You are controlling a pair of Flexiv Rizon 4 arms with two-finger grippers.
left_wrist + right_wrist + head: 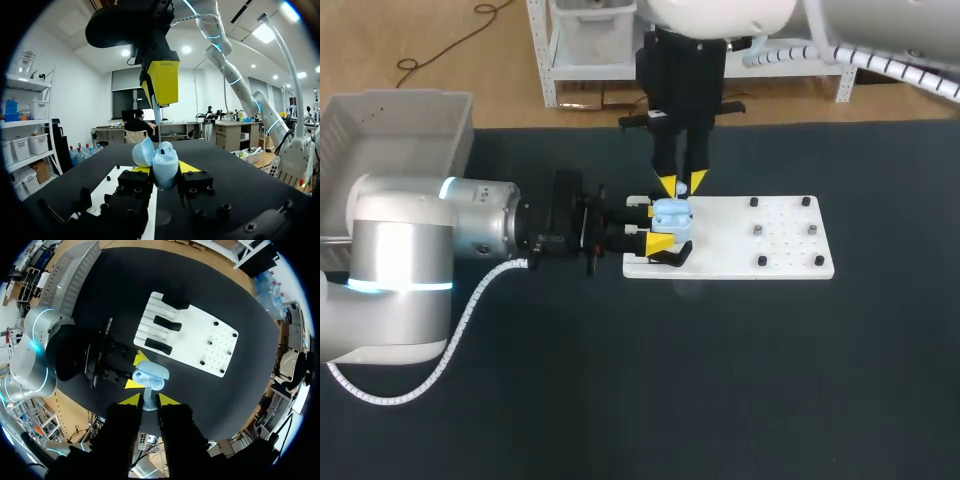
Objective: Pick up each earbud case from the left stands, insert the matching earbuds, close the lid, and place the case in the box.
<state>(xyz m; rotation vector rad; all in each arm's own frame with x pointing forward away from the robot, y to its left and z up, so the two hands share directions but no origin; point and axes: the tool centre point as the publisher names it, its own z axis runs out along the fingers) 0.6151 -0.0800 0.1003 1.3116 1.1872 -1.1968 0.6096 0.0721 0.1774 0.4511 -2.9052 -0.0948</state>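
There's our light-blue earbud case (pixel 671 218), just right of the frame's centre, lid flipped open. Our left gripper (pixel 653 226) clamps it from both sides over the left end of the white stand board (pixel 775 255). Directly above, our right gripper (pixel 683 185) pinches an earbud (pixel 148 399) by its head, right over the open case. The grey box (pixel 400 125) sits upper left.

Silver arms, black hands, yellow tips showing.
The left arm (pixel 405 250) is glowing with cyan rings and trailing a white coiled cable (pixel 460 320) at its 5 o'clock; the left hand (pixel 655 225) and right hand (pixel 683 184) are showing black bodies.
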